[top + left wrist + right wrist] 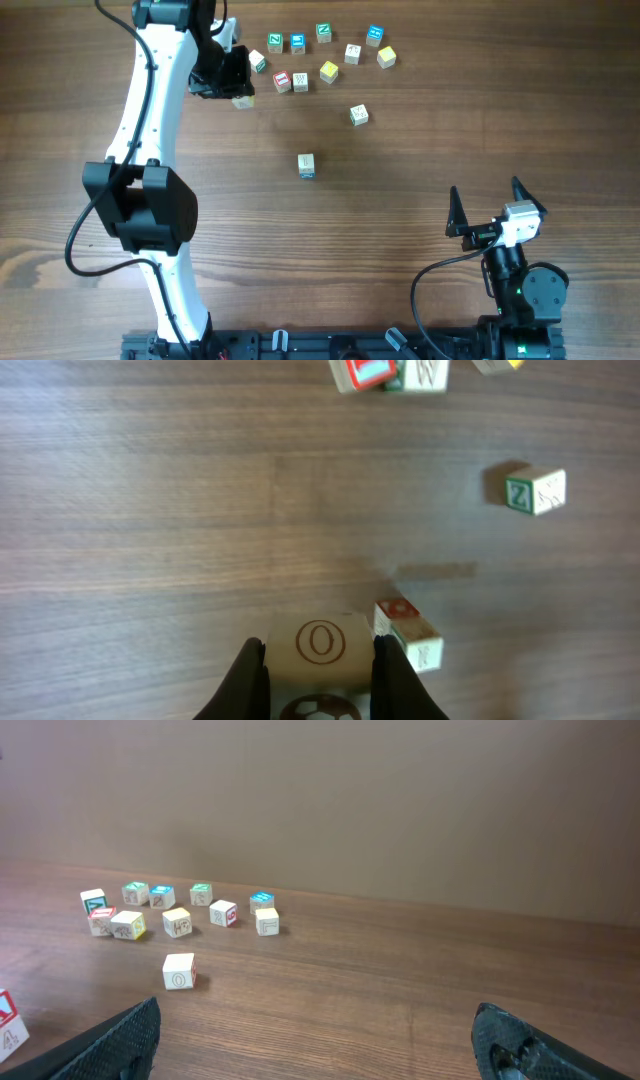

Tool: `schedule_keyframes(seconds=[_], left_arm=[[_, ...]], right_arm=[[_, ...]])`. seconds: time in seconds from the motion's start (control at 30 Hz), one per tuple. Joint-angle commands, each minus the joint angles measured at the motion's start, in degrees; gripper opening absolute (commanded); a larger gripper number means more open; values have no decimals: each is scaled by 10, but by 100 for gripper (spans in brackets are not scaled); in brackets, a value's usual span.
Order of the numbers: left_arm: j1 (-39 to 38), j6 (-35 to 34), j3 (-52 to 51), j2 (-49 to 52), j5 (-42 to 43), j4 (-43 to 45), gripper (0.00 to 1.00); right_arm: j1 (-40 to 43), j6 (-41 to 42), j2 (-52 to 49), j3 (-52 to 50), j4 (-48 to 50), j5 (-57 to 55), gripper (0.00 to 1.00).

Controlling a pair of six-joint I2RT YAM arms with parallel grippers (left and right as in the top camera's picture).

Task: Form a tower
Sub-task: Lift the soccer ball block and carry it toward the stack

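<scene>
The tower [306,165] stands alone mid-table. From above it shows as a single pale cube top with blue trim on its near side, and its height cannot be told. At the far left, my left gripper [240,93] [318,652] is raised above the table. Its two fingers press on the sides of a pale cube [320,645] [243,101] marked with a brown O, with a football picture on its near face. A red-trimmed cube [408,632] lies just beside the right finger. My right gripper [485,195] [315,1012] is wide open near the front right, with nothing between its fingers.
Several loose letter cubes [325,55] [170,910] are scattered along the far side, right of the left gripper. One cube [359,114] [179,971] sits apart, nearer the middle. A green Z cube [535,490] lies ahead of the left gripper.
</scene>
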State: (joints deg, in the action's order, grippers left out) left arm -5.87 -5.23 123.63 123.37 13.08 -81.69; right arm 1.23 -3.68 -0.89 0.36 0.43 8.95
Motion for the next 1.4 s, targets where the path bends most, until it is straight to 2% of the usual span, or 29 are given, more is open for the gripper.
schedule_keyframes(seconds=[0.0, 0.23, 0.43, 0.77, 0.93, 1.13, 1.37], left_arm=[[1, -2, 1, -4, 48, -11, 4], [1, -43, 1, -52, 56, -42, 4], [-5, -45, 1, -117, 55, -65, 4], [-66, -52, 1, -127, 47, -79, 4], [-97, -121, 0, -127, -15, -70, 4], [-137, -152, -36, -127, -36, -33, 4], [-146, -165, -109, -127, -36, 19, 4]], right_arm=[[2, 8, 5, -1, 3, 7, 100], [2, 8, 5, -1, 3, 7, 100], [2, 8, 5, -1, 3, 7, 100], [2, 8, 5, -1, 3, 7, 100], [2, 8, 5, -1, 3, 7, 100], [2, 8, 5, -1, 3, 7, 100], [2, 8, 5, -1, 3, 7, 100]])
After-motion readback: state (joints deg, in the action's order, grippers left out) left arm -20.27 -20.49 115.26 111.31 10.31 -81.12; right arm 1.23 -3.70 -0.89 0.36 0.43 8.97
